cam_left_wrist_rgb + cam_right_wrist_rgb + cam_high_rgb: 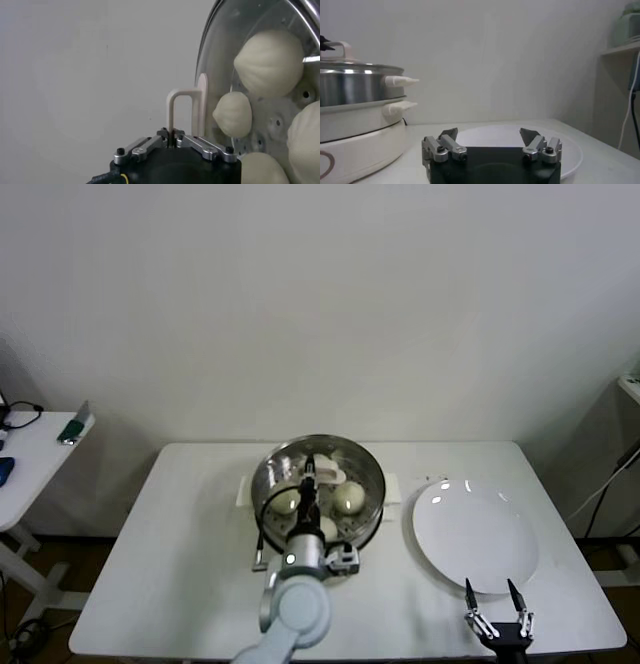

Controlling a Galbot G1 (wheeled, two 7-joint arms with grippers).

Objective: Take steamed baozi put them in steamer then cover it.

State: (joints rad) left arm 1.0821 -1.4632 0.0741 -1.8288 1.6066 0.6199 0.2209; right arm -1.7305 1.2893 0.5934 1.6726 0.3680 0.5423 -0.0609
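From the head view, the steamer [318,484] sits on the white surface [180,554], and the left gripper [310,474] reaches over its middle, jaws pinched narrow on the handle of the cover [355,456], which lies on the steamer's rim. Several steamed baozi [348,499] show through the glass inside the steamer. Beside the steamer lies the empty plate [475,536]; at the plate's near edge waits the right gripper [497,602], jaws spread wide and holding nothing.

In the left wrist view, the jaws are closed on the cream handle [182,107], a slim stiff loop standing off the glass. Behind the pane the baozi [268,61] rest on the steamer's perforated floor.

In the right wrist view, the right gripper [489,140] hangs just above the plate [570,150], jaws wide apart. The steamer [355,87] stands beside the plate with the cover [362,66] seated on it.

The cover is likely heavy for its size, rigid, smooth and breakable; the handle is the only sound hold, and letting go wants to be gentle. The baozi look soft and easily dented.
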